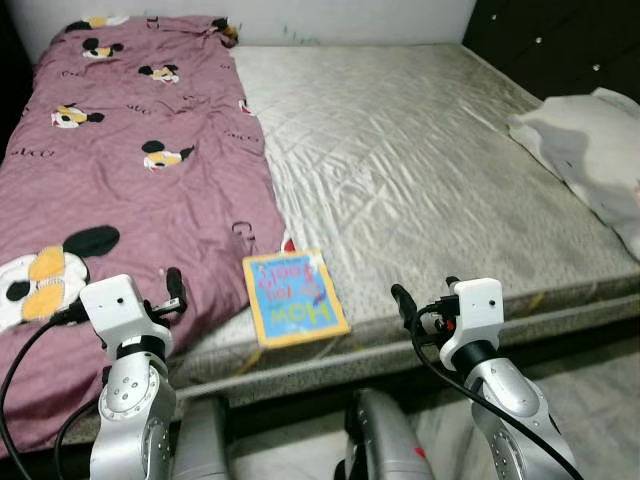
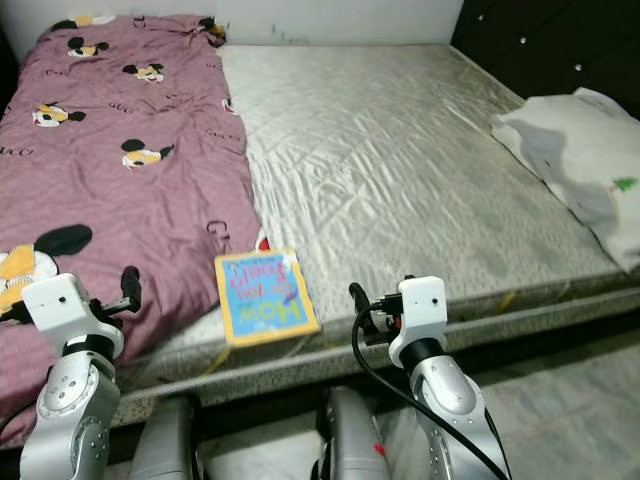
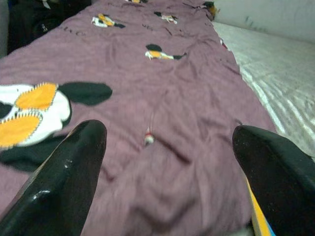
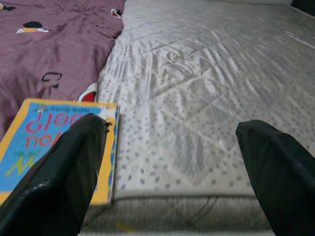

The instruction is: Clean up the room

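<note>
A children's book point(image 1: 295, 297) with a yellow border and blue cover lies flat at the front edge of a bare grey mattress point(image 1: 420, 150). A maroon blanket point(image 1: 130, 170) with cartoon mouse prints covers the bed's left side. My left gripper point(image 1: 172, 298) hovers open over the blanket's front part, left of the book; the gap between its fingers point(image 3: 74, 167) holds nothing. My right gripper point(image 1: 425, 300) is open at the mattress's front edge, right of the book point(image 4: 49, 142), its fingers point(image 4: 74, 167) wide apart.
A white pillow or cloth point(image 1: 590, 150) lies on the bed's right edge. Dark cabinets point(image 1: 560, 40) stand behind the bed at the right. A grey tiled floor point(image 1: 610, 400) shows in front of the bed at the right.
</note>
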`<state>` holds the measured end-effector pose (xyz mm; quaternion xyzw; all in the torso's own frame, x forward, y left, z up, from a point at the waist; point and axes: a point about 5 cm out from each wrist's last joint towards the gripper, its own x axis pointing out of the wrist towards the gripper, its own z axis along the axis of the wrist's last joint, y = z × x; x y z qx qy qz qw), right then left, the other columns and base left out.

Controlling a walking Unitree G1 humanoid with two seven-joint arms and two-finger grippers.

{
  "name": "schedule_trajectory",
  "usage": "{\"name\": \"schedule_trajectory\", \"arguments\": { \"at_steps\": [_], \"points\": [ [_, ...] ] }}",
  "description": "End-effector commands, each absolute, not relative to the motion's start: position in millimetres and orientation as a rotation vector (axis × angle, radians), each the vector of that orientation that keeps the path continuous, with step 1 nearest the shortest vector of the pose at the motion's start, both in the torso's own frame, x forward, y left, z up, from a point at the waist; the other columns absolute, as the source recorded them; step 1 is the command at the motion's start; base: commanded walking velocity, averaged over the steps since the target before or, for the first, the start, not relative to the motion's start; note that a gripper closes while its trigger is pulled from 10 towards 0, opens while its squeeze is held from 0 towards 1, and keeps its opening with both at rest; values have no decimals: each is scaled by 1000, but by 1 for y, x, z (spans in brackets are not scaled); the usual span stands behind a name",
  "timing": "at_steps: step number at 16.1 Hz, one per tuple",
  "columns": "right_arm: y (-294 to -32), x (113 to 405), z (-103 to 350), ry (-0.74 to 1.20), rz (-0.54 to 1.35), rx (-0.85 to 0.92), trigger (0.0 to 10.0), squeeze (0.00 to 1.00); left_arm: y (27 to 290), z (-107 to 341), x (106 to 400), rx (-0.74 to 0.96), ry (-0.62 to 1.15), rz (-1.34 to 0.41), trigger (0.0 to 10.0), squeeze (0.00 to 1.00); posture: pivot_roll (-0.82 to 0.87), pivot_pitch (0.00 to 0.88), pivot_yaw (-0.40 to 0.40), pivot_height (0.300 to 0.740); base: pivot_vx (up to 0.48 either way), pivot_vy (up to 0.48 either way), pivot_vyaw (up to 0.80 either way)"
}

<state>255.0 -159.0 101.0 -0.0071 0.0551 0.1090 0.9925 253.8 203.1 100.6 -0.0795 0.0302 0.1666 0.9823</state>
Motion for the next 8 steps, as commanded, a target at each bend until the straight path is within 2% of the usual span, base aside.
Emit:
{"name": "schedule_trajectory", "arguments": {
  "at_steps": [1,8],
  "points": [
    [-163,253,101,114,205,-20,10000,0,204,95,257,-170,107,344,10000,0,-95,100,-71,542,0,0,0],
    [-169,253,103,112,194,-50,10000,0,197,75,269,-256,234,294,10000,0,-129,104,-85,542,0,0,0]
  ]
}}
